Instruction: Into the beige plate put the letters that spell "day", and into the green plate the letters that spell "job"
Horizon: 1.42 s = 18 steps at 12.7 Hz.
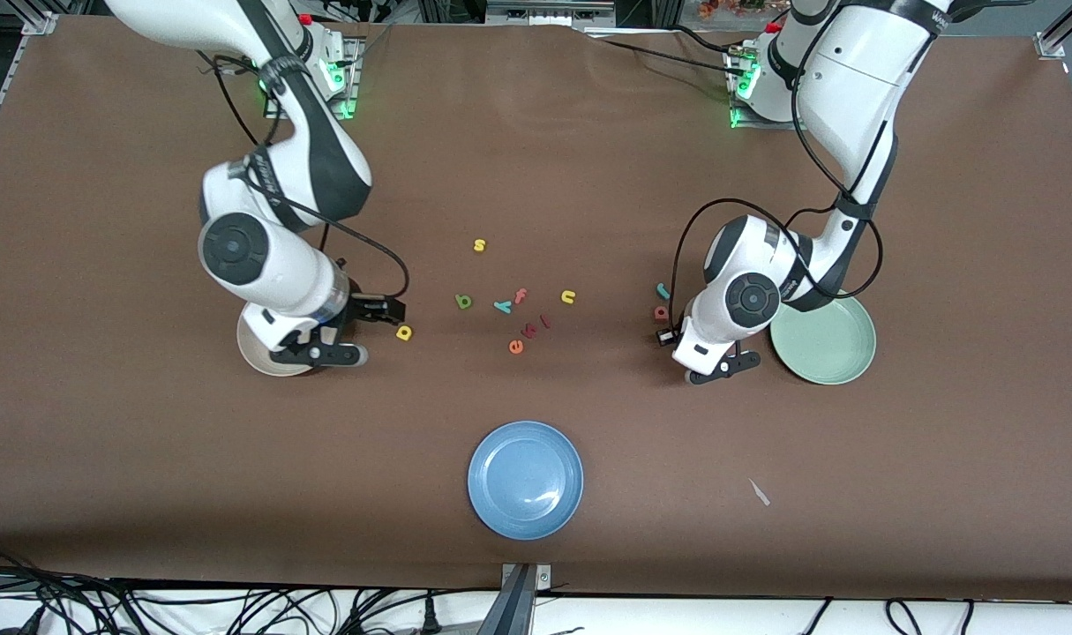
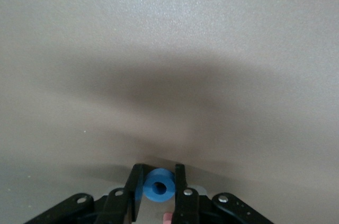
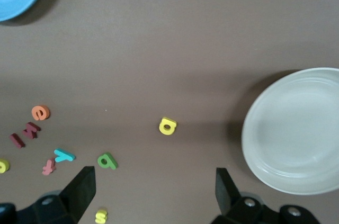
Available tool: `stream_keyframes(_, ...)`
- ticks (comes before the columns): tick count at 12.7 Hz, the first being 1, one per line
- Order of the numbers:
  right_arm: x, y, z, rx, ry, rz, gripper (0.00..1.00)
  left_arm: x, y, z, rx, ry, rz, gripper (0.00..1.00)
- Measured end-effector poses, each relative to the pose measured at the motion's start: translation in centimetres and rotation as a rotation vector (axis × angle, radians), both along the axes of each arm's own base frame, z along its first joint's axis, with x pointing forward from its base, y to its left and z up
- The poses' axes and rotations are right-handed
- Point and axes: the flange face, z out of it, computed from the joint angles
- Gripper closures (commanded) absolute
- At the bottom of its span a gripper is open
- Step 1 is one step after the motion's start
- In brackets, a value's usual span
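Note:
My left gripper (image 2: 159, 173) is shut on the blue "o" (image 2: 160, 186), low over the table beside the green plate (image 1: 825, 339). In the front view this gripper (image 1: 696, 353) hides the "o". The teal "j" (image 1: 663, 290) and salmon "b" (image 1: 661, 312) lie right beside it. My right gripper (image 1: 324, 342) hangs open and holds nothing, at the edge of the beige plate (image 1: 262, 357). The yellow "d" (image 1: 404, 332) lies close to that plate (image 3: 296, 128). The green "a" (image 1: 463, 302) and teal "y" (image 1: 502, 306) sit mid-table. Both plates look bare.
A blue plate (image 1: 525, 479) sits nearer the front camera, mid-table. Loose letters lie in the middle: yellow "s" (image 1: 479, 245), pink "f" (image 1: 520, 295), yellow "n" (image 1: 568, 297), orange "e" (image 1: 516, 347) and two dark red pieces (image 1: 536, 324). A small pale scrap (image 1: 759, 492) lies near the front edge.

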Motion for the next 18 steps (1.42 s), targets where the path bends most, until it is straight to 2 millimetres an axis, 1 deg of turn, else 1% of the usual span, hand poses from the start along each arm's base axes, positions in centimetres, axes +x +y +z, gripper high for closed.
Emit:
stream_keyframes(2, -0.6, 2.1, -2.5, -0.03, 0.003, -0.03, 0.0, 0.0, 0.0, 0.0, 0.0, 0.0, -0.001, 1.0)
stream_keyframes(4, -1.4, 3.9, -4.4, -0.059, 0.005, -0.055, 0.0, 0.1, 0.0, 0.2, 0.001, -0.002, -0.003, 1.0)
stream_keyframes(5, -1.6, 4.0, -5.3, -0.063, 0.003, -0.061, 0.0, 0.3, 0.3, 1.0, 0.005, 0.002, -0.015, 1.0)
stream_keyframes(6, -1.7, 3.5, -6.4, -0.064, -0.005, -0.069, 0.0, 0.8, 1.3, 2.7, 0.011, 0.019, -0.047, 1.0)
stream_keyframes(7, -2.0, 2.7, -7.6, -0.064, -0.017, -0.079, 0.0, 1.3, 3.2, 5.3, 0.018, 0.048, -0.081, 1.0)
stream_keyframes(8, -2.3, 1.9, -8.9, -0.065, -0.029, -0.086, 0.0, 1.7, 6.0, 8.4, 0.02, 0.077, -0.113, 1.0)
stream_keyframes(9, -2.6, 1.1, -10.0, -0.066, -0.036, -0.092, 0.0, 2.1, 9.7, 11.4, 0.013, 0.089, -0.138, 1.0)
stream_keyframes(10, -3.0, 0.4, -11.0, -0.066, -0.043, -0.095, 0.0, 2.5, 13.9, 13.7, 0.005, 0.084, -0.16, 1.0)
stream_keyframes(11, -3.5, -0.1, -12.0, -0.061, -0.058, -0.099, 0.0, 2.8, 18.4, 14.9, 0.011, 0.079, -0.191, 1.0)
stream_keyframes(12, -4.2, -0.5, -13.2, -0.053, -0.081, -0.101, 0.0, 2.8, 22.8, 14.7, 0.03, 0.086, -0.228, 1.0)
stream_keyframes(13, -5.0, -0.9, -14.4, -0.045, -0.102, -0.102, 0.0, 2.5, 26.2, 13.6, 0.043, 0.107, -0.258, 1.0)
stream_keyframes(14, -5.9, -1.3, -15.4, -0.041, -0.114, -0.103, 0.0, 2.2, 28.9, 11.9, 0.04, 0.124, -0.274, 1.0)
stream_keyframes(15, -6.4, -1.6, -16.0, -0.041, -0.116, -0.103, 0.0, 2.1, 30.5, 9.6, 0.032, 0.125, -0.279, 1.0)
stream_keyframes(16, -6.6, -1.6, -16.2, -0.04, -0.118, -0.103, 0.0, 2.2, 31.0, 7.1, 0.022, 0.123, -0.281, 0.97)
stream_keyframes(17, -6.6, -1.5, -16.2, -0.038, -0.12, -0.101, 0.0, 2.2, 30.9, 4.5, 0.011, 0.127, -0.285, 0.93)
stream_keyframes(18, -6.6, -1.3, -16.1, -0.036, -0.122, -0.101, 0.0, 2.2, 30.4, 2.6, 0.002, 0.133, -0.292, 0.44)
